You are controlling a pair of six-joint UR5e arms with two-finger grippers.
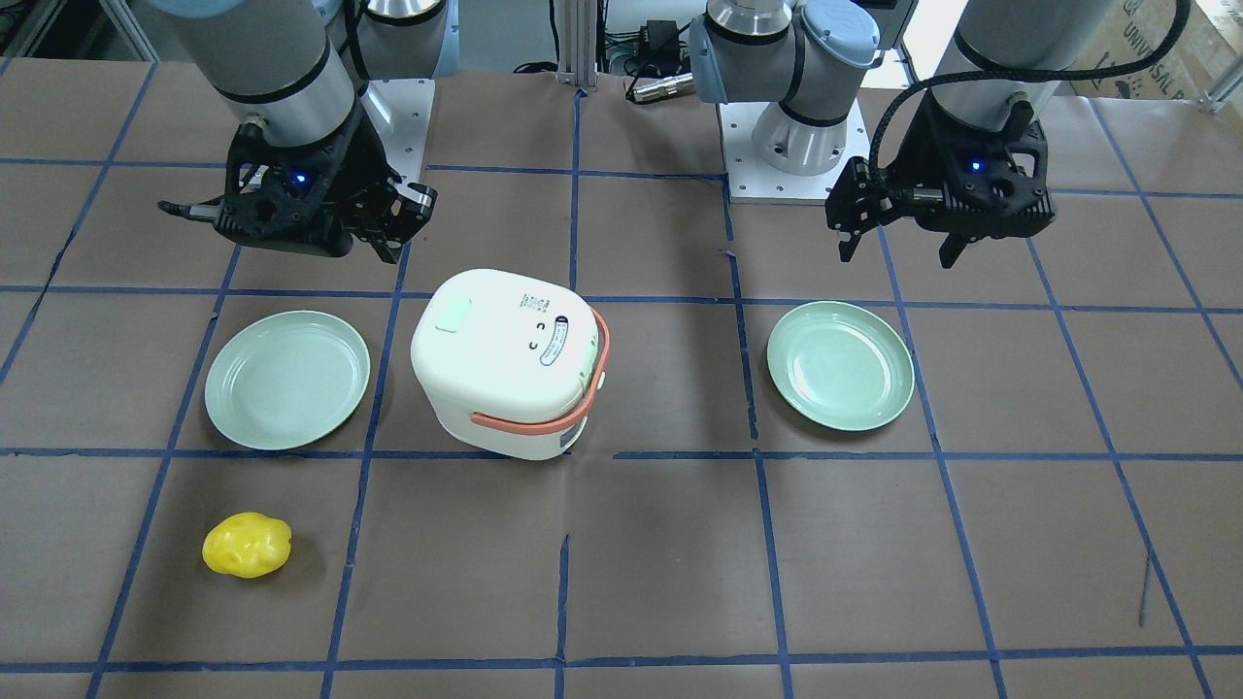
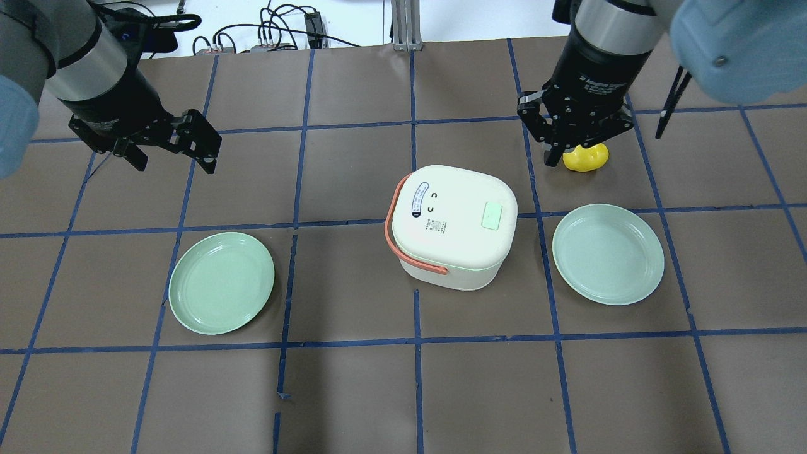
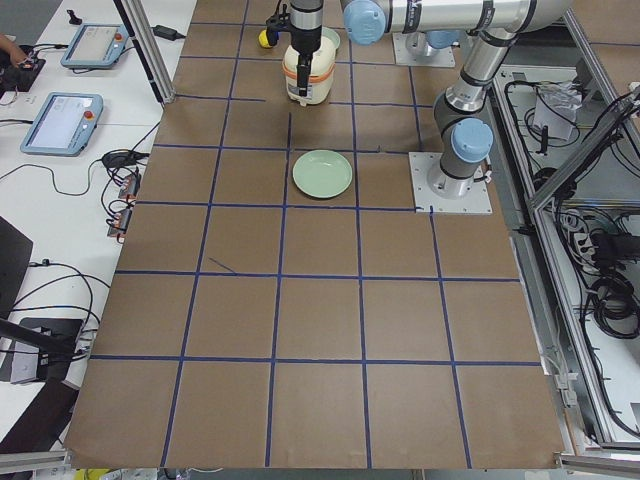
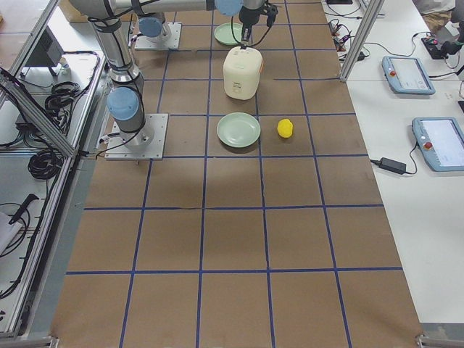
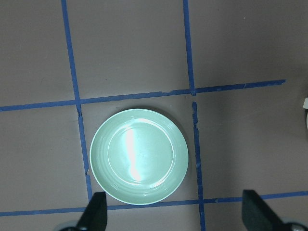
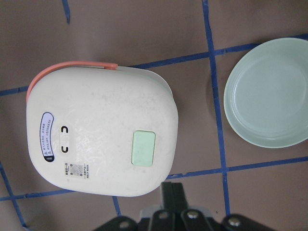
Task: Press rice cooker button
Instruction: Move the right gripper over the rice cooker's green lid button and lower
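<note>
— How do the 2 grippers stand?

— The left gripper [image 2: 173,157] is spread wide. In its wrist view the fingers [image 5: 96,214] sit far apart with nothing between them. It hangs above the table [image 2: 353,391], touching nothing. The right gripper [image 6: 173,188] is clenched, its fingers pressed together and gripping nothing. It hovers high, near the cooker's right side and clear of it.

— Where is the cooker?

— The cooker [image 2: 454,227] stands upright mid-table between the 2 plates. Its lid is down, so the inside is hidden. The orange handle [image 2: 387,227] lies folded toward the left arm's side. A green rectangle [image 2: 492,215] sits on the lid toward the right arm's side, and neither gripper touches it.

— And the plates?

— The left plate [image 2: 220,282] lies flat below the left gripper, well apart from the cooker. The right plate [image 2: 608,253] lies just beside the cooker.

— Anything smaller?

— 1 yellow lump [image 1: 247,545] rests on the table itself, beyond the right plate on the side away from the robot.
</note>
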